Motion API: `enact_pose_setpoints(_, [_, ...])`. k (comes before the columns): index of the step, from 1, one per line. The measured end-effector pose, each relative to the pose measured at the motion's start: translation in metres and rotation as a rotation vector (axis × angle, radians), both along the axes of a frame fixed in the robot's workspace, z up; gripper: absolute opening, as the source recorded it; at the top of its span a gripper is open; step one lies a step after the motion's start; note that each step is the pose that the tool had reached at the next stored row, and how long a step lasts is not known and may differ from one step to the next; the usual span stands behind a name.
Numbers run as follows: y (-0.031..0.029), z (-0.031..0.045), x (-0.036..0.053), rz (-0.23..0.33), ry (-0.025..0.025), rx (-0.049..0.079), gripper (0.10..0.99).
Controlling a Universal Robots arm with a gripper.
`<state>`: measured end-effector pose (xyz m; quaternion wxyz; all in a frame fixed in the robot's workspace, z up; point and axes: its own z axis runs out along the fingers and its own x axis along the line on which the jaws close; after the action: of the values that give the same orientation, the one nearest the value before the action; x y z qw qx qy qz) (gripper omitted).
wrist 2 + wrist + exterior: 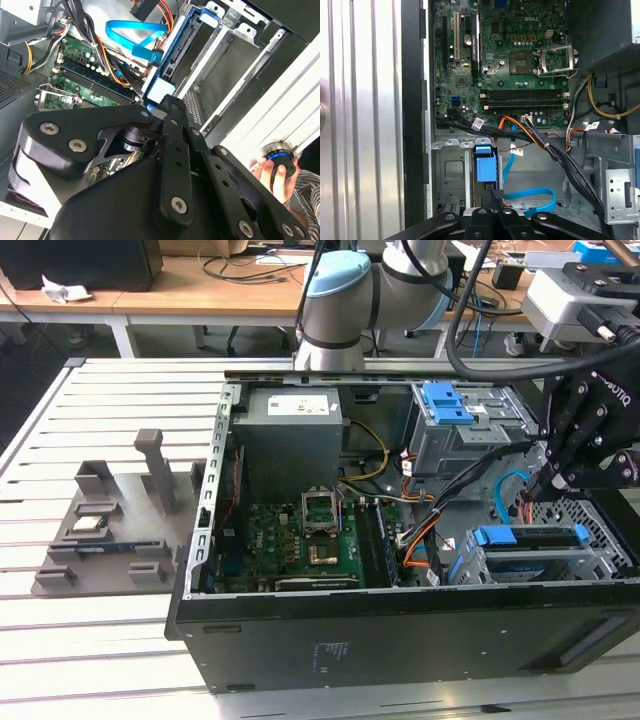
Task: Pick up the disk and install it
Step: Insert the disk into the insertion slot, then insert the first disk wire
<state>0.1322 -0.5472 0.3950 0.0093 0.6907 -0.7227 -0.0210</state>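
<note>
The disk stands on edge in the lower drive cage at the exterior view's right end of the open computer case, its blue frame showing along the top. Both wrist views show its blue frame inside the cage slot. My black gripper hangs just above the disk, fingers shut together with nothing between them. Its tip sits close over the disk's blue end tab, and the fingertips point down at that tab.
A blue latch on a grey cage sits behind. The motherboard, power supply and orange and blue cables take up the case. A grey fixture lies on the slatted table. A person's hand holds a blue-ringed button.
</note>
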Motion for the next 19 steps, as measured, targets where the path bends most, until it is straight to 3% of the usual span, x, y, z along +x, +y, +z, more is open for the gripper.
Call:
enact_pose_setpoints(11, [0.0001,-0.0004,0.0005,0.000,0.0000,0.000,0.106])
enact_pose_setpoints(13, [0.0086,-0.0006,0.0128,0.000,0.0001,-0.001,0.106])
enact_pose_setpoints(16, [0.0204,-0.0020,0.0227,0.000,0.0011,-0.005,0.106])
enact_pose_setpoints(17, [0.0273,-0.0054,0.0283,0.000,0.0026,-0.009,0.106])
enact_pose_setpoints(19, [0.0335,-0.0126,0.0342,0.000,0.0050,-0.014,0.106])
